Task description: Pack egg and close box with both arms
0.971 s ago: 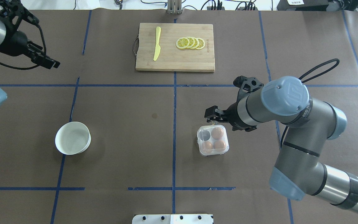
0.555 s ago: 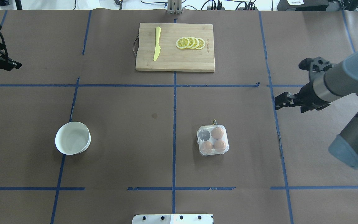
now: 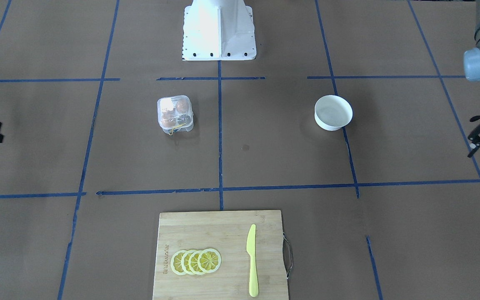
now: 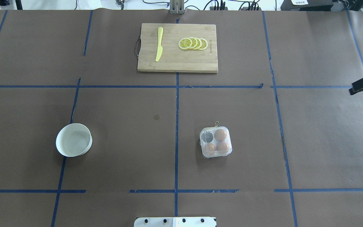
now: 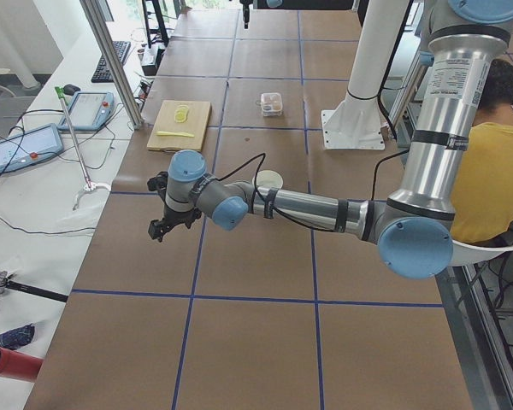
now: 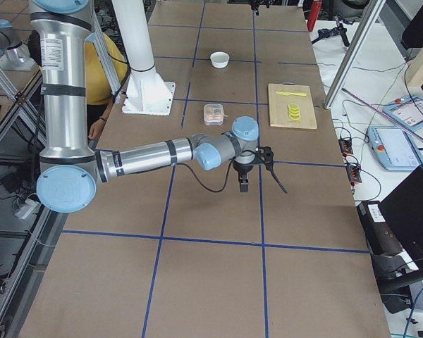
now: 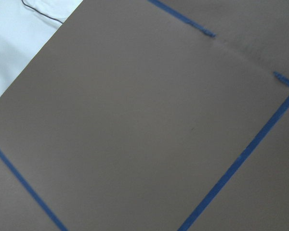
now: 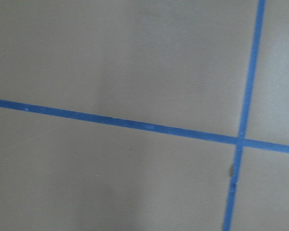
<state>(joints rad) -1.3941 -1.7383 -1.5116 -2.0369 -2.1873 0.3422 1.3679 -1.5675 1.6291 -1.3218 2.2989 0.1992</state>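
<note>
Box (image 4: 216,142) stands on the bench (image 4: 121,104), right of the centre tape line, nearer the robot than the cutting board (image 4: 177,63). Three of its four cells hold eggs; the far left cell is empty. The lid appears to be down, though its clear plastic makes this uncertain. Yellow string shows at the far edge. White bowl (image 4: 73,139) stands well apart to the left.

Left gripper (image 3: 473,146) and right gripper (image 4: 353,90) hang at opposite bench ends. Jaws on both: open.
</note>
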